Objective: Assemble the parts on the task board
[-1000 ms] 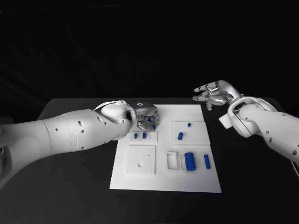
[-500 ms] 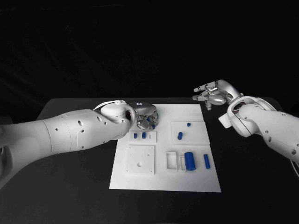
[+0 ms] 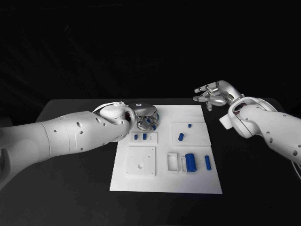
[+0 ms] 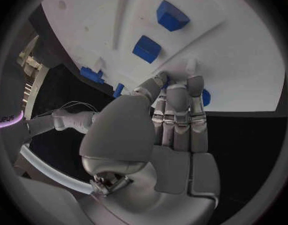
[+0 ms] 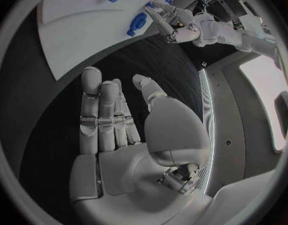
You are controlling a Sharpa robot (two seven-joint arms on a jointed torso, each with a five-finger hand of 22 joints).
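The white task board [image 3: 167,182] lies mid-table. My left hand [image 3: 147,121] is down on its far left part. In the left wrist view its thumb and fingers [image 4: 178,97] meet at the board [image 4: 243,70] around a small blue part [image 4: 205,97], which shows on both sides of the fingertips. Two small blue parts [image 3: 141,137] sit in a holder just nearer than that hand. Other blue parts lie at mid-board [image 3: 182,137], with a thick cylinder [image 3: 190,162] and a slim one [image 3: 208,162] nearer. My right hand [image 3: 213,96] hovers off the far right corner, fingers loosely curled, palm [image 5: 128,155] empty.
A white square plate [image 3: 142,161] and a small white frame [image 3: 173,161] stand on the board's near half. Black table [image 3: 69,179] surrounds the board. In the right wrist view the board [image 5: 75,30] and my left hand [image 5: 178,23] appear beyond the fingers.
The left hand has hardly moved. The right hand stays raised and loosely curled in nearly the same place.
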